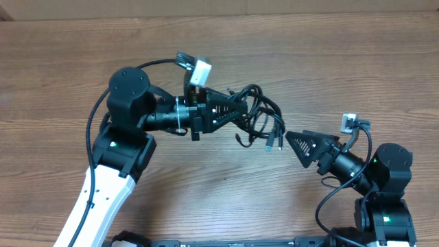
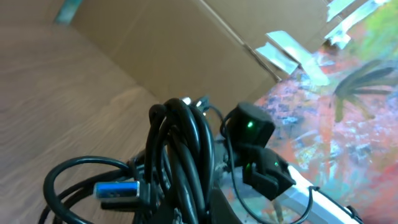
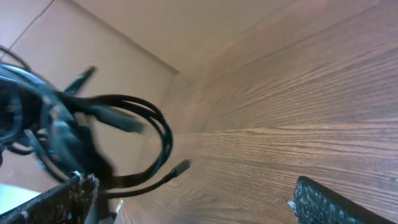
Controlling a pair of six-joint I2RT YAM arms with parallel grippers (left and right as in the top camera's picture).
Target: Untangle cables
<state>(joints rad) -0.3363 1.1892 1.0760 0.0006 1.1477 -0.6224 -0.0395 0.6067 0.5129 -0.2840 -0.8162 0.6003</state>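
The cables (image 1: 259,115) are thin black cords bunched in a tangle above the table's middle, with plug ends hanging toward the lower right. My left gripper (image 1: 240,108) is shut on the bundle and holds it off the wood. In the left wrist view the cords (image 2: 180,155) loop up from my jaws, with a blue USB plug (image 2: 117,190) at the left. My right gripper (image 1: 291,140) is open and empty, just right of the hanging plugs. In the right wrist view the cables (image 3: 93,134) hang at the left, one plug (image 3: 180,167) pointing between my fingers.
The wooden table (image 1: 309,62) spreads all round. A cardboard wall (image 2: 186,37) stands at the far edge. My right arm's base (image 1: 384,171) sits at the lower right, and my left arm (image 1: 130,116) reaches in from the lower left.
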